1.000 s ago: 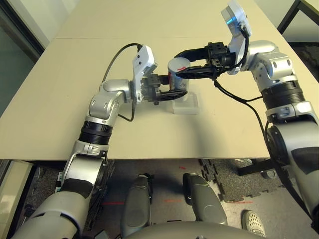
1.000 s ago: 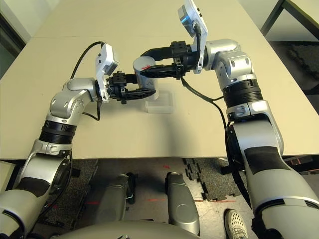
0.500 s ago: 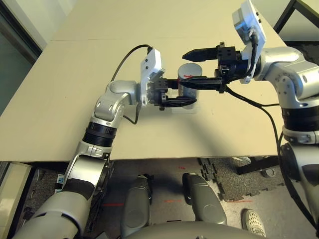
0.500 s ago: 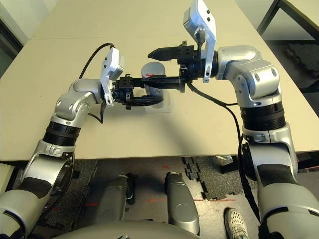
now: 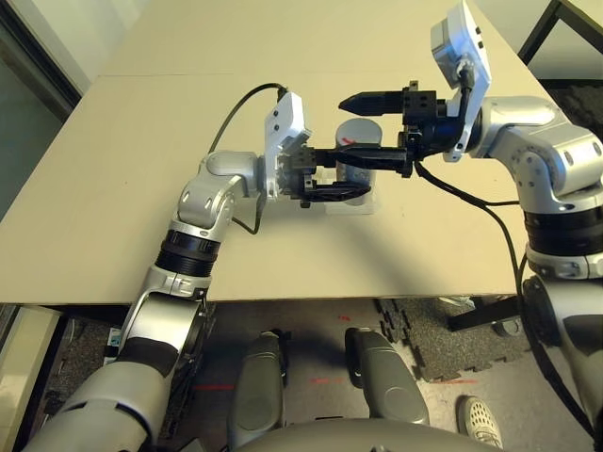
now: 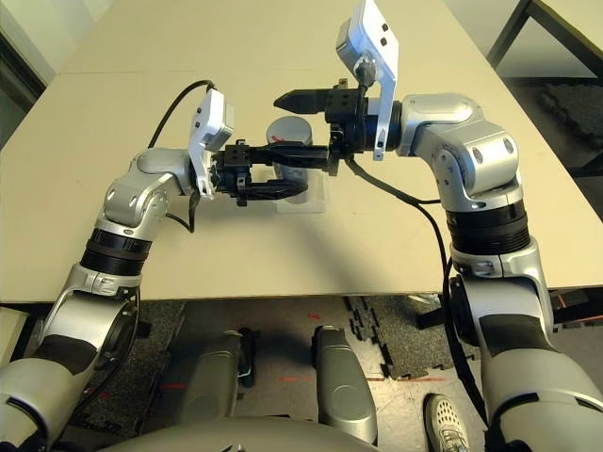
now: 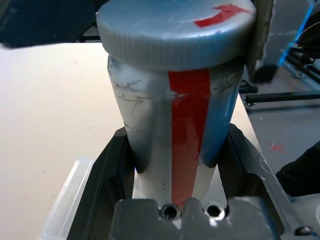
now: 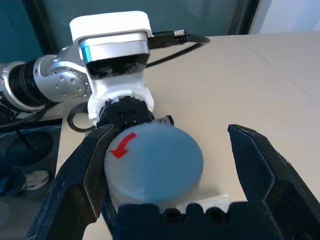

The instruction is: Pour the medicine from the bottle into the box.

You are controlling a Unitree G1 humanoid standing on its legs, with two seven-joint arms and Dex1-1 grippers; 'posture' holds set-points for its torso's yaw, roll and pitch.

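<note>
Trouble could come fast: my left gripper (image 7: pixel 172 165) squeezes the bottle (image 7: pixel 175 100), cap (image 8: pixel 152 162) on, mid-frame over the box (image 5: pixel 356 201). My right gripper (image 8: pixel 175 160) gapes around the cap, so a crooked pinch could knock it loose.

Silver forearms gleam, each broken by a ribbed black band above the elbow. White camera blocks (image 5: pixel 285 121) ride both wrists, the right one (image 5: pixel 459 40) showing a blue strip. Black cables (image 5: pixel 231 99) loop off the wrists. The fingers (image 7: pixel 111 170) are matte black, with two screws (image 7: pixel 170 211) at their base.
</note>
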